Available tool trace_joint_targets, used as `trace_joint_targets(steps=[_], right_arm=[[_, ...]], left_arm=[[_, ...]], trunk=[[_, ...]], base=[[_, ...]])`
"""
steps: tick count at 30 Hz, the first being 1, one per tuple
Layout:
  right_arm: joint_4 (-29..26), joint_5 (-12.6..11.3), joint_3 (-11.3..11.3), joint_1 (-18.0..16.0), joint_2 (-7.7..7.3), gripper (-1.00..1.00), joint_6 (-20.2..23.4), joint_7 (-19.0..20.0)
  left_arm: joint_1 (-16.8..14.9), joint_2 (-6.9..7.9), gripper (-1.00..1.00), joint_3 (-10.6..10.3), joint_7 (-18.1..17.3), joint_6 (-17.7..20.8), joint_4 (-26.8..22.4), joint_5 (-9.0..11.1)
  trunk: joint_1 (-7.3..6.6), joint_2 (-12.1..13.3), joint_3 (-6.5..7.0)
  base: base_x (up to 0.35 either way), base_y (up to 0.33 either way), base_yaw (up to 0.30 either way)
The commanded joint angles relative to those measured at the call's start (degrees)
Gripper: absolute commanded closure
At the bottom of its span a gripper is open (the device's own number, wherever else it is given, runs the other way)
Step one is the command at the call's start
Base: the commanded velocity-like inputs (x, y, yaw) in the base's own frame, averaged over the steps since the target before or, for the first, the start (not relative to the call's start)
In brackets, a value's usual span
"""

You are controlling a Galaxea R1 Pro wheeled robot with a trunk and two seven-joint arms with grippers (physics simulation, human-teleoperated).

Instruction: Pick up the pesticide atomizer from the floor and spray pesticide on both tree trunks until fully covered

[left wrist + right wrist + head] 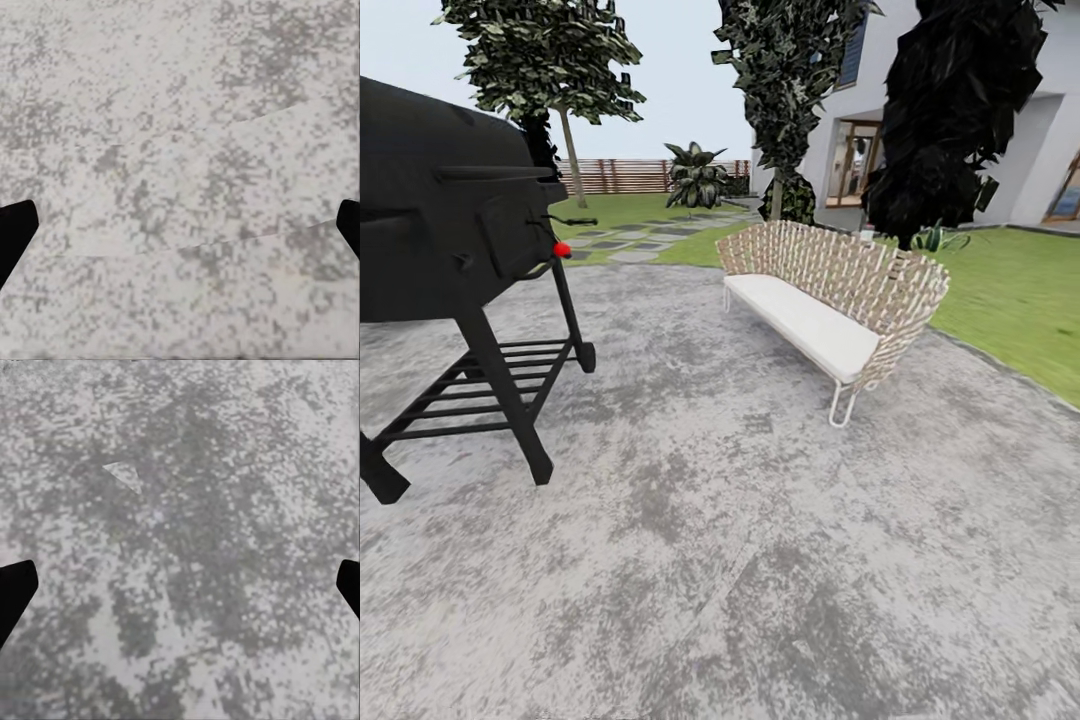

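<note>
A: What step is in hand, and how is it done well?

B: Travel, by my reading. The robot stands on a mottled grey paved patio (740,560), and the sprayer is not to be seen from here. A sound course would run between the black barbecue (450,240) and the woven sofa (830,300), toward the lawn (1000,290), keeping the base well apart from the barbecue's legs.

A: And the hands?

B: The left gripper (180,225) and the right gripper (180,585) each hang over bare paving. In each wrist view the two dark fingertips sit at opposite edges, so the jaws stand wide apart and carry nothing.

A: Where is the work to be done?

B: Beyond the paving lie grey stepping stones (630,240), a slatted wooden fence (625,175) and a white house (960,120). A thin-trunked leafy tree (565,110) rises behind the barbecue; whether it is one to be sprayed is doubtful at this distance.
</note>
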Motion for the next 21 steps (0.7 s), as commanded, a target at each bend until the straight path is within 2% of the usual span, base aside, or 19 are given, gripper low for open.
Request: trace_joint_targets(steps=[1,7,21], right_arm=[[0.02,0.1,0.02,-0.01,-0.04,-1.0,-0.17,0.01],[0.02,0.1,0.06,-0.01,-0.02,-1.0,-0.16,0.01],[0.02,0.11,0.07,-0.01,-0.03,-1.0,-0.17,0.01]], left_arm=[[-0.05,0.01,-1.0,-0.27,-0.08,-0.16,0.09,0.53],[-0.05,0.01,-1.0,-0.27,-0.08,-0.13,0.09,0.62],[-0.05,0.04,-1.0,-0.03,-0.08,-0.13,0.16,0.78]], trunk=[[-0.01,-0.02,-0.05],[-0.01,-0.02,-0.05],[-0.01,-0.02,-0.05]], base=[[0.0,0.0,0.278],[0.097,0.0,0.278],[0.306,-0.002,0.278]])
